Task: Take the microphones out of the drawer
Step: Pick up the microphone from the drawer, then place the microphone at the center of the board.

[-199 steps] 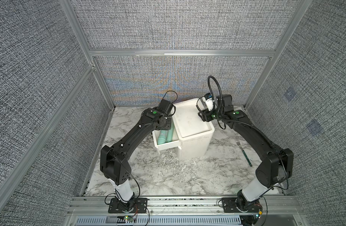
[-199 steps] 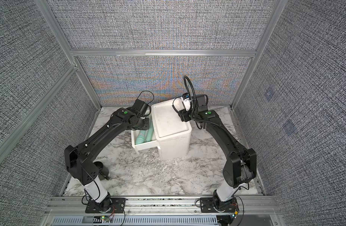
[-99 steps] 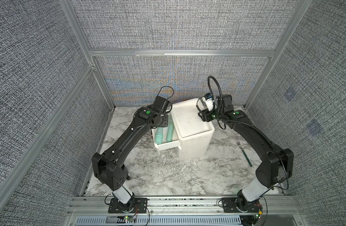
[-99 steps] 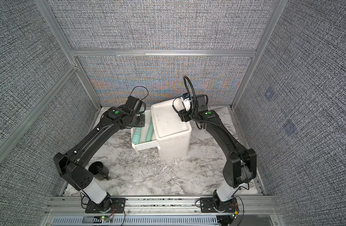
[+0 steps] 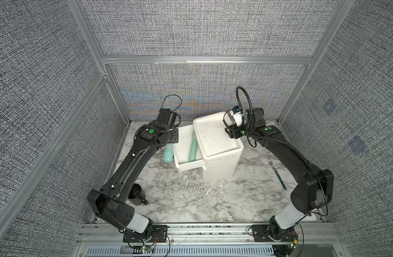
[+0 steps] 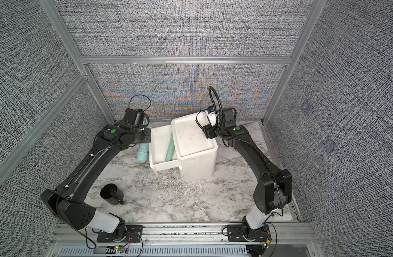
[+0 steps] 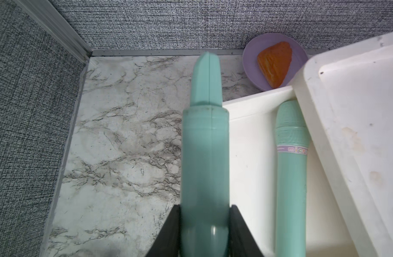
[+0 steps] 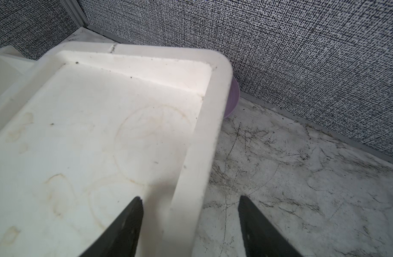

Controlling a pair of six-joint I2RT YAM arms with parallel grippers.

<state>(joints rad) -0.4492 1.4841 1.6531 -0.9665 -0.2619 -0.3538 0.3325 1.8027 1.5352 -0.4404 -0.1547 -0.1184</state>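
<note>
Teal plastic fills the left gripper [image 7: 205, 208]: its two black fingers are clamped around the middle of a lipstick-shaped toy [image 7: 205, 155], a smooth cylinder with a slanted tip. The toy is outside the drawer [image 7: 253, 104], on the side of it away from the white cabinet [image 5: 220, 164], and runs parallel to the drawer's outer wall. Whether the toy touches the marble tabletop [image 5: 191, 200] or hangs above it cannot be told.

The drawer is pulled out from the cabinet's left side. The microphone [image 7: 291, 178] lies flat inside it, close against the cabinet body, with its ribbed head toward the cabinet's rear. It is teal too, with a lilac band that reads "micro". No finger touches it. Both top views show it as a pale green bar in the drawer [image 5: 193, 149] [image 6: 169, 150], with the toy just beyond the drawer's far wall [image 5: 169, 153].

The right gripper [image 8: 190, 198] is at the cabinet's right edge. Its jaws are open astride the raised rim of the stained, recessed top, one finger inside the recess and one outside, above the marble.

Behind the cabinet's rear corner, against the wall, is a purple plate [image 7: 251, 64] with an orange wedge [image 7: 274, 63] on it. A black cup [image 6: 111, 193] stands well apart from the cabinet, to its front left. A fork with a green handle [image 5: 278, 175] lies on the marble to the cabinet's right.
</note>
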